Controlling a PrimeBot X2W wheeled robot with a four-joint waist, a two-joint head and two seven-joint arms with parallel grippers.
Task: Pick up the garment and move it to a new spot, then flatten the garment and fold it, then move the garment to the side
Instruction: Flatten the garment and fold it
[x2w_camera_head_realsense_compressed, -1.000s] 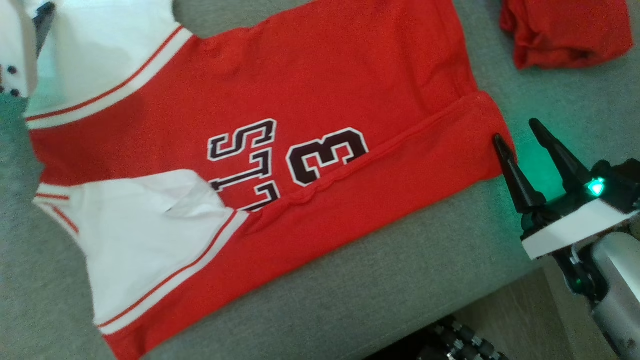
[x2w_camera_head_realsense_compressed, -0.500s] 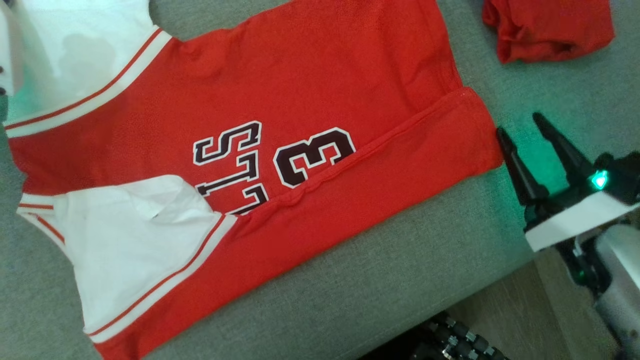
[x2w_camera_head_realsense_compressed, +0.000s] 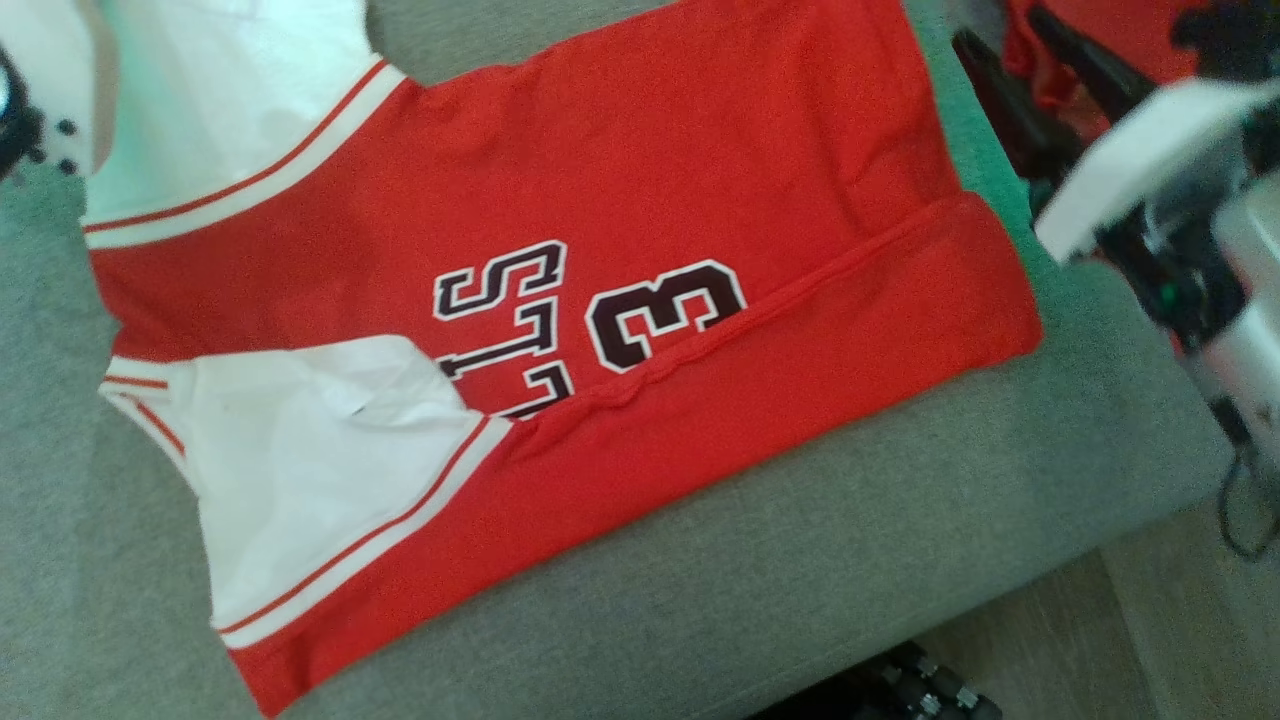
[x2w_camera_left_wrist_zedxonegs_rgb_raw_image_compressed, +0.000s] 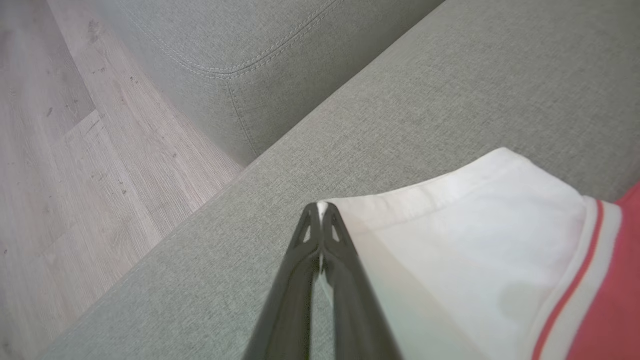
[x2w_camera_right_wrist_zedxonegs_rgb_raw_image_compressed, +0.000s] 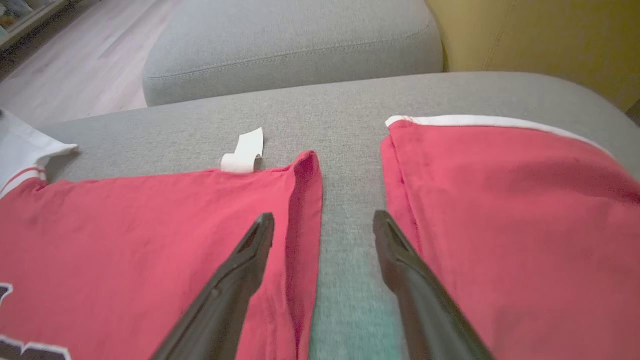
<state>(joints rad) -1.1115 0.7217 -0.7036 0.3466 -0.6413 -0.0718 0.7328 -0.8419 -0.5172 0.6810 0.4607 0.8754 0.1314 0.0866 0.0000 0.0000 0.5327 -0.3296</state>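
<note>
The garment (x2w_camera_head_realsense_compressed: 650, 180) is a red jersey with white sleeves and dark lettering and a "3", lying flat on the grey couch seat (x2w_camera_head_realsense_compressed: 800, 560), its near long side folded over. In the left wrist view my left gripper (x2w_camera_left_wrist_zedxonegs_rgb_raw_image_compressed: 320, 207) is shut on the corner of a white sleeve (x2w_camera_left_wrist_zedxonegs_rgb_raw_image_compressed: 475, 240). My right gripper (x2w_camera_head_realsense_compressed: 1000, 30) hovers open by the far end of the hem. In the right wrist view that gripper (x2w_camera_right_wrist_zedxonegs_rgb_raw_image_compressed: 324, 217) straddles the bare strip beside the garment's hem (x2w_camera_right_wrist_zedxonegs_rgb_raw_image_compressed: 305, 200), holding nothing.
A second red cloth (x2w_camera_right_wrist_zedxonegs_rgb_raw_image_compressed: 500, 200) lies just right of the hem, also at the top right (x2w_camera_head_realsense_compressed: 1120, 20). A white label (x2w_camera_right_wrist_zedxonegs_rgb_raw_image_compressed: 245, 150) sticks out of the garment. The seat's front edge drops to wooden floor (x2w_camera_head_realsense_compressed: 1150, 640). Another grey cushion (x2w_camera_right_wrist_zedxonegs_rgb_raw_image_compressed: 290, 45) lies beyond.
My right gripper has moved from the hem's near corner up to its far end, still open. The left gripper has shut on the sleeve corner. The head camera has shifted slightly.
</note>
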